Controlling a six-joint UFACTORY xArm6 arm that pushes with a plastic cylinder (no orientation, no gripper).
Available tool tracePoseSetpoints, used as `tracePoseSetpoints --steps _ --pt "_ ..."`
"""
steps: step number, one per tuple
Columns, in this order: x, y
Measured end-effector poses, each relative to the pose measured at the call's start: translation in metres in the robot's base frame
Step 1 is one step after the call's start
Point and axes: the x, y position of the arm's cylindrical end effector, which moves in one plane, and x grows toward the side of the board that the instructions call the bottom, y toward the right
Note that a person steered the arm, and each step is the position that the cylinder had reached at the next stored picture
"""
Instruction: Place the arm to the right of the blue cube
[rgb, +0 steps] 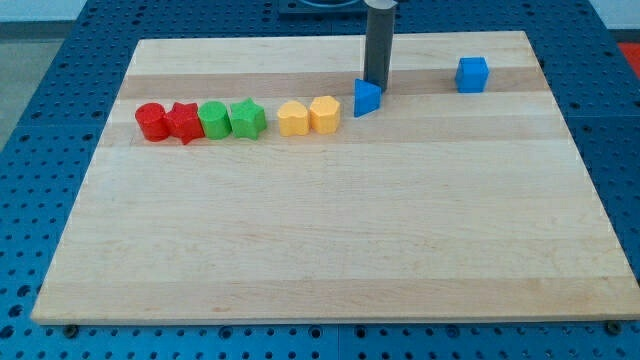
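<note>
Blue cube (473, 74) sits upright, well right of my tip (375, 83).

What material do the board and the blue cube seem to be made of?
The board looks like light wood with a matte finish: pale lengthwise planks and faint grain show. The blue cube looks like plastic, probably moulded or printed: uniform saturated colour and a slight sheen on top. My tip stands well to the cube's left, beside the blue wedge-like block.

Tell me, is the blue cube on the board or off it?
On: the blue cube sits on the wooden board near its top right.
</note>
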Motion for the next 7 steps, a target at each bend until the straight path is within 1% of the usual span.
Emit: tracePoseSetpoints --steps 2,3,5,6,7 --pt "0.006 -0.014" --pt "0.018 -0.018" --pt "0.026 -0.018" --pt "0.000 -0.005" --pt "-0.050 0.040"
